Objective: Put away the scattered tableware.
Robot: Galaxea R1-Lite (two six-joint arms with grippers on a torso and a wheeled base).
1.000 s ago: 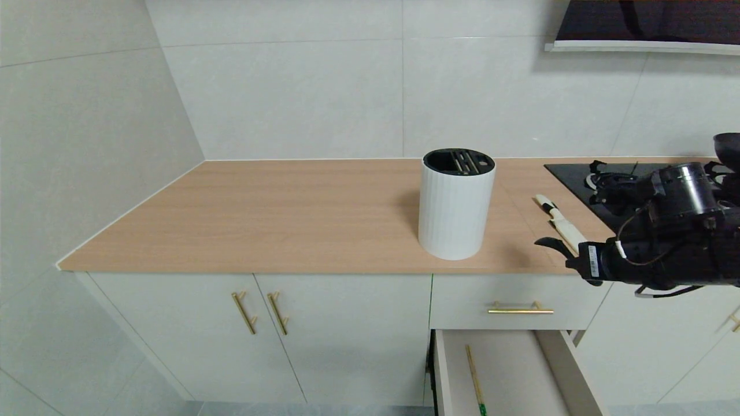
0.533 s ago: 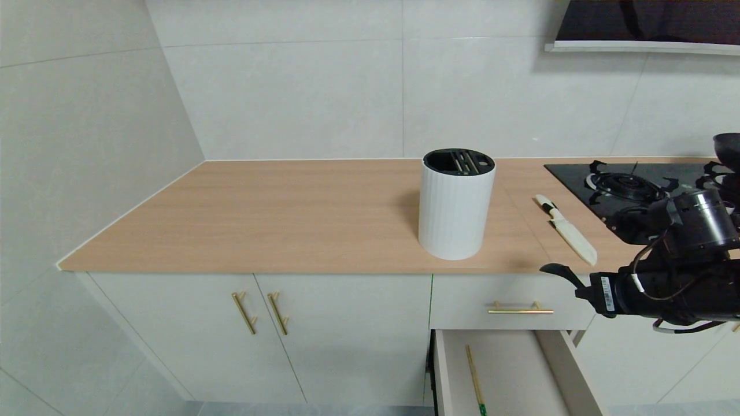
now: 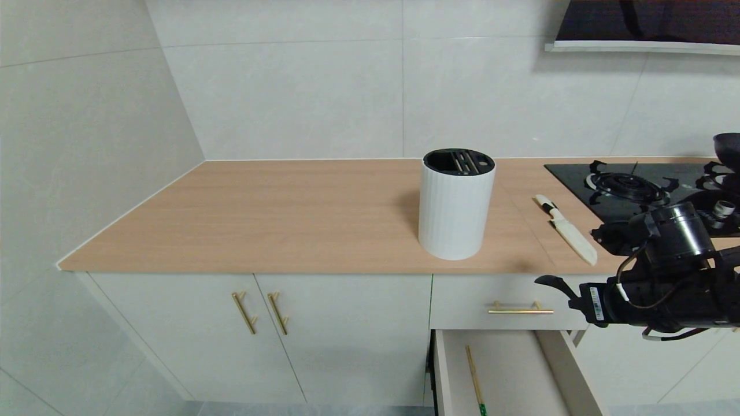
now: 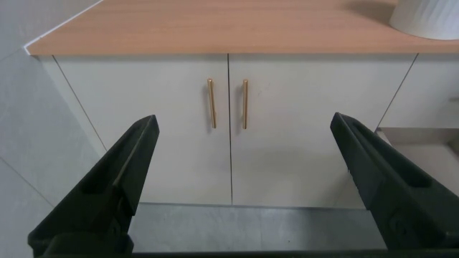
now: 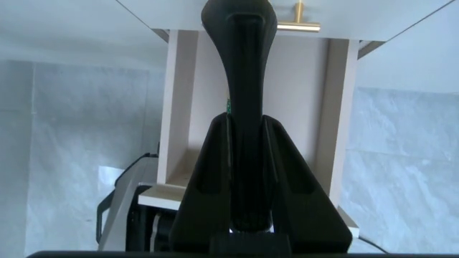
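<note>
Knife [image 3: 565, 228] lies near the white holder [image 3: 456, 202]; right gripper [image 3: 549, 281] holds a long black thing. Left gripper [image 4: 244, 125] gapes empty.

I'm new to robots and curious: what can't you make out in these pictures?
Inside of the white holder: head view, its dark slotted top hides what it holds.
The open drawer: head view, near end cut off by the bottom edge; right wrist view, the jaws and the black thing they hold cover its middle.
The stove: head view, the right arm and the right edge hide part.
</note>
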